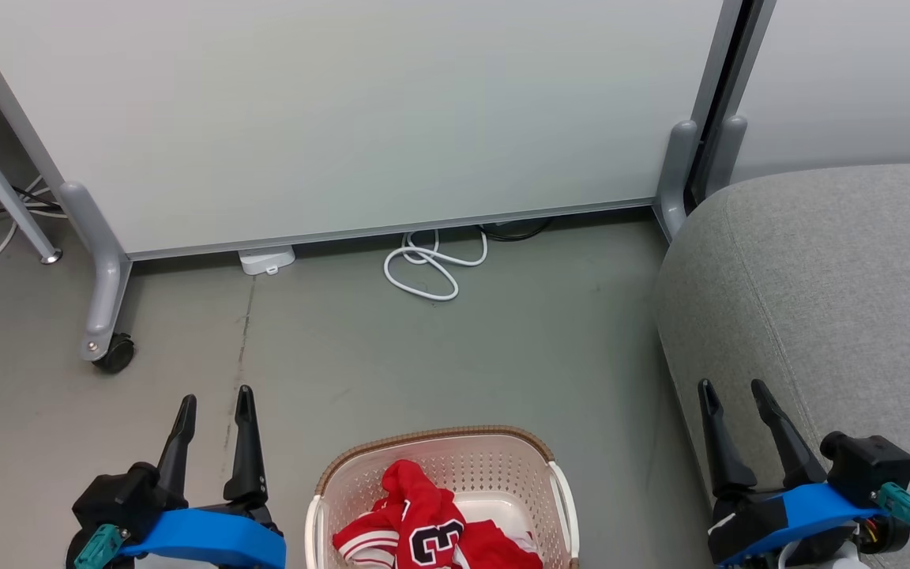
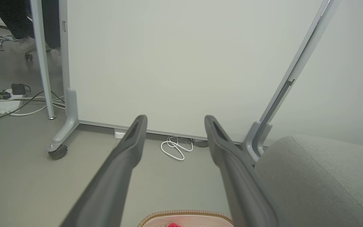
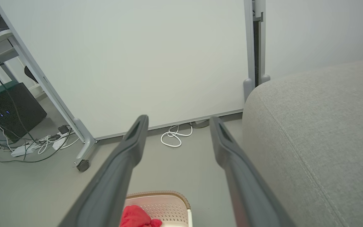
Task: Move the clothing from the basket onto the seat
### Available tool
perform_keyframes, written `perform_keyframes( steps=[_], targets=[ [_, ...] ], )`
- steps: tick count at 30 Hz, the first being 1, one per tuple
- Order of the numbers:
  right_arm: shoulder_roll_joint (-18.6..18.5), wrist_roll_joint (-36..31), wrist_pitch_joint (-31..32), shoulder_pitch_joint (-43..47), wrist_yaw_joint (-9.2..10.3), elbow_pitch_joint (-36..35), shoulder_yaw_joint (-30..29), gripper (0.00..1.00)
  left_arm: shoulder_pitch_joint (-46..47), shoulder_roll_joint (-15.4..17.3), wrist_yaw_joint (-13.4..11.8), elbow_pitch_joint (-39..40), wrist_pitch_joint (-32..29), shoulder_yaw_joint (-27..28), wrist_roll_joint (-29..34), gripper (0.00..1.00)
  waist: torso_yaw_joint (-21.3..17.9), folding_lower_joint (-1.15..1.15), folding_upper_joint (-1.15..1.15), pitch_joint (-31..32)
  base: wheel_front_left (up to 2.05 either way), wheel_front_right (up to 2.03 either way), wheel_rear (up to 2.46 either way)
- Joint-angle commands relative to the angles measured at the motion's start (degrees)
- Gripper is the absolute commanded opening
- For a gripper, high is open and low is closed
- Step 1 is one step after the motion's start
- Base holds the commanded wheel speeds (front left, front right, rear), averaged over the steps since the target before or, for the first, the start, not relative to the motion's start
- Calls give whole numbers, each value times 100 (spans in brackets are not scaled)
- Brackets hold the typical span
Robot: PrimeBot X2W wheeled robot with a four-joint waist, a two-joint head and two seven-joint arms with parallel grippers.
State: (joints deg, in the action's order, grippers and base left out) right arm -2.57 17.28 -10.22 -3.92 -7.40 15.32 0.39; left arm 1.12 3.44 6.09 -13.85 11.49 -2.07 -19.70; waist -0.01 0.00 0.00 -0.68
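1. the red clothing [image 1: 423, 525] lies in the basket [image 1: 439, 433], just beside the grey seat [image 1: 834, 276].
2. the left gripper [image 1: 216, 395] and right gripper [image 1: 731, 385] are open and empty, one on each side, likely ready to reach in.

A large white partition panel [image 1: 344, 118] stands on the grey floor [image 1: 423, 363], with 1 black castor [image 1: 114, 353] under its left leg. A looped white cable [image 1: 431, 265] and a small white box [image 1: 267, 259] lie at its lower edge; a power strip [image 2: 6, 107] with cords lies further left.
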Motion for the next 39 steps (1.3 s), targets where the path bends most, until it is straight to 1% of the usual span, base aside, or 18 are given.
perform_keyframes(
  steps=[1, 16, 30, 39],
  targets=[
    [-38, -111, -46, -86, -12, -30, 4, 100, 15, 17, -3, 9, 46, 16, 114, 100, 3, 0, 0, -3, 0, 0, 0],
    [-42, -693, -113, -82, -13, 75, -33, 100, 46, -31, -39, -160, 222, 48, 502, 100, 16, 0, 0, -25, 0, 0, 0],
    [-46, -1325, -285, -85, -15, 109, 36, 100, 41, -40, -34, -238, 385, -7, 1114, 100, 7, 0, 0, -25, 0, 0, 0],
    [-46, -1273, -314, -85, -15, 101, 51, 100, 23, -46, -20, -209, 380, 11, 1087, 100, 5, 0, 0, -56, 0, 0, 0]
  ],
)
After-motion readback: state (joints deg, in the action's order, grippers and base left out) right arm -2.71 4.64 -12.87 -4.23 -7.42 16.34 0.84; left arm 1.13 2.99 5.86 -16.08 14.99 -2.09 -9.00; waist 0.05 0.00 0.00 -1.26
